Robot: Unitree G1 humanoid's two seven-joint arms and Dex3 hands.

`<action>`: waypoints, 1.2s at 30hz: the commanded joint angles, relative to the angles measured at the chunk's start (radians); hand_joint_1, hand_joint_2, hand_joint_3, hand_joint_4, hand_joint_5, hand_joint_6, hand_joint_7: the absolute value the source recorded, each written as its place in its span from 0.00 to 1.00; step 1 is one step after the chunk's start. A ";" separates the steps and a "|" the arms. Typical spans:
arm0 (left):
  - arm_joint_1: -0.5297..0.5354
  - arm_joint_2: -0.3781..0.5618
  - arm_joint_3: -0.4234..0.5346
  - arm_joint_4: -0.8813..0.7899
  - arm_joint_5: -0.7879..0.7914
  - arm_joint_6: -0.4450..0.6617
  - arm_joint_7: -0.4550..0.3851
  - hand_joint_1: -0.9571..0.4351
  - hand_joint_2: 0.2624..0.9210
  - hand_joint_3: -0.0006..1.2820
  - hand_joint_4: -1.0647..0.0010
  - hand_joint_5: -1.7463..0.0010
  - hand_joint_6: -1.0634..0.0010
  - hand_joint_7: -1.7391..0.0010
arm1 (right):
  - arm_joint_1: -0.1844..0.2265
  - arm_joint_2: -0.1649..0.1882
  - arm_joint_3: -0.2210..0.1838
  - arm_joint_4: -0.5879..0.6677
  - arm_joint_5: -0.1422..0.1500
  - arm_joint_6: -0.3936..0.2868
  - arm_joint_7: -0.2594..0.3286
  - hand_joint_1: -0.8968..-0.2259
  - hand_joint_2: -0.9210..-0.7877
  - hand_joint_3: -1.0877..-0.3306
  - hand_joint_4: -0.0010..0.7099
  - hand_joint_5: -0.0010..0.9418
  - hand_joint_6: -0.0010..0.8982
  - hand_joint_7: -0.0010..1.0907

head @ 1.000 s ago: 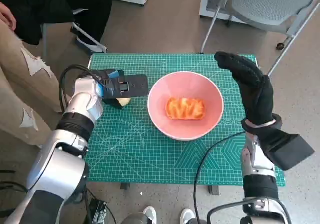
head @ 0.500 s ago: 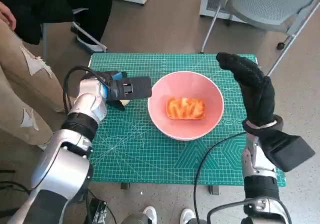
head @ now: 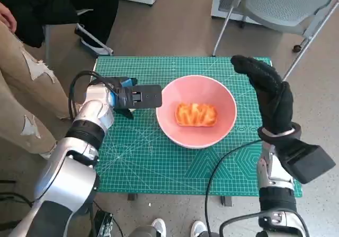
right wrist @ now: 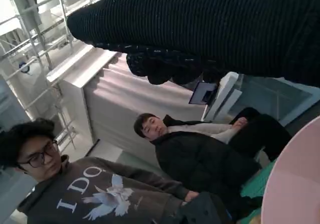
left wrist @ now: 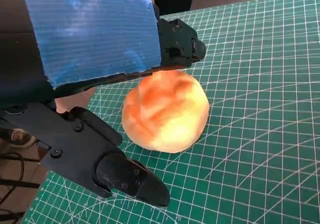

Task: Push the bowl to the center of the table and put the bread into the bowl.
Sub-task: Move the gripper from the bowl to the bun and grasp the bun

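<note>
I'm looking down on a small table covered by a green gridded cutting mat; near its middle sits a wide pink round bowl, resting straight on the mat; off to the bowl's left, near the mat's left edge, I've got a round golden-orange bread roll lying on the green grid, apart from the bowl; a black cable trails across the mat's near right part, just below the bowl.

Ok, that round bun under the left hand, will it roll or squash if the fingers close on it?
The bun looks domed and puffy, so it probably squashes easily and weighs little. Being round, it may roll on the mat if nudged.
</note>
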 commanded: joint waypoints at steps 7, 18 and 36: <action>0.027 -0.019 0.020 0.002 -0.023 0.055 0.212 0.90 0.66 0.28 0.36 0.42 0.41 0.84 | 0.030 -0.010 0.001 -0.005 -0.018 0.015 -0.010 0.34 0.00 0.40 0.27 0.00 0.00 0.46; 0.037 -0.009 0.001 0.003 -0.018 0.031 0.221 0.98 0.48 0.54 0.35 0.23 0.54 0.58 | 0.034 -0.010 0.000 -0.020 -0.017 0.024 -0.011 0.33 0.00 0.40 0.27 0.00 0.00 0.46; 0.049 -0.007 0.003 0.014 -0.028 0.023 0.233 0.88 0.72 0.33 0.38 0.26 0.60 0.59 | 0.030 -0.010 0.000 -0.021 -0.004 0.033 0.000 0.33 0.00 0.40 0.28 0.01 0.00 0.46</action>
